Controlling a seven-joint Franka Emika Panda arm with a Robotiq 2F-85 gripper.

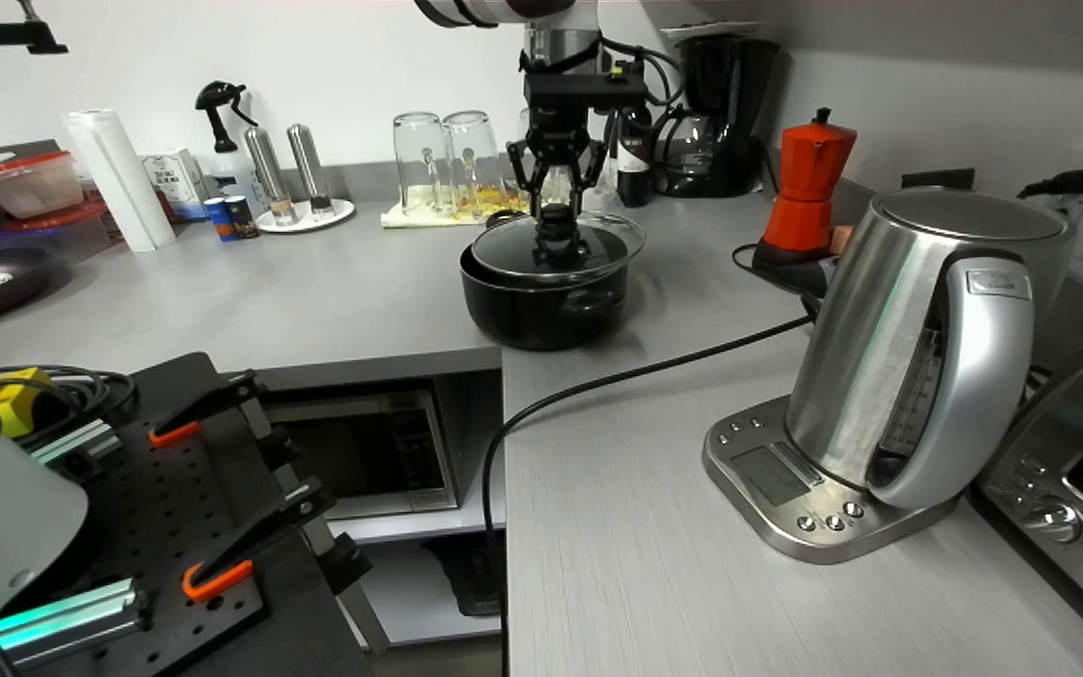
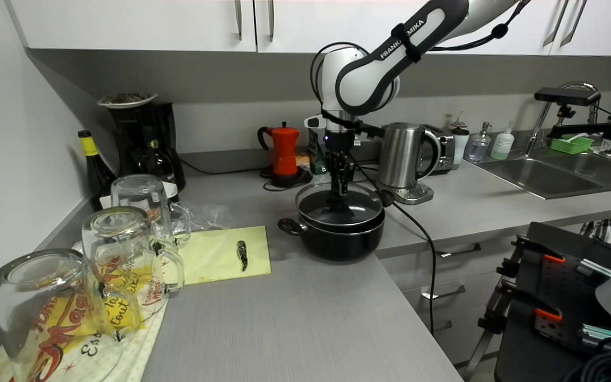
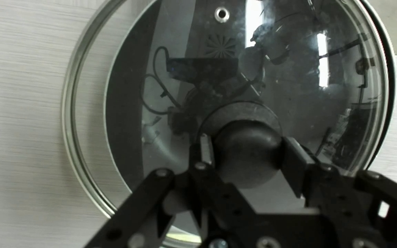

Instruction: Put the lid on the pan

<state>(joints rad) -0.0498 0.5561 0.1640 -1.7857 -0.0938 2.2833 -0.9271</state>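
The clear glass lid [image 1: 515,248] with its metal rim is over the black pan [image 1: 532,315] in both exterior views; the lid [image 2: 361,206] and pan [image 2: 342,245] stand at the counter's corner. My gripper [image 1: 557,214] points down from above, its fingers on both sides of the black knob [image 3: 248,137]. In the wrist view the gripper [image 3: 248,153] is shut on this knob. The lid [image 3: 184,148] is off centre: it overhangs the pan on one side, and on the opposite side the pan's rim [image 3: 392,79] shows past it. Whether the lid touches the pan I cannot tell.
A steel kettle [image 1: 918,348] on its base and a red moka pot [image 1: 805,183] stand nearby. A black cable [image 1: 635,371] runs across the counter beside the pan. Glass mugs [image 2: 120,254] sit on a yellow cloth [image 2: 215,260]. A coffee maker [image 1: 725,103] stands at the back.
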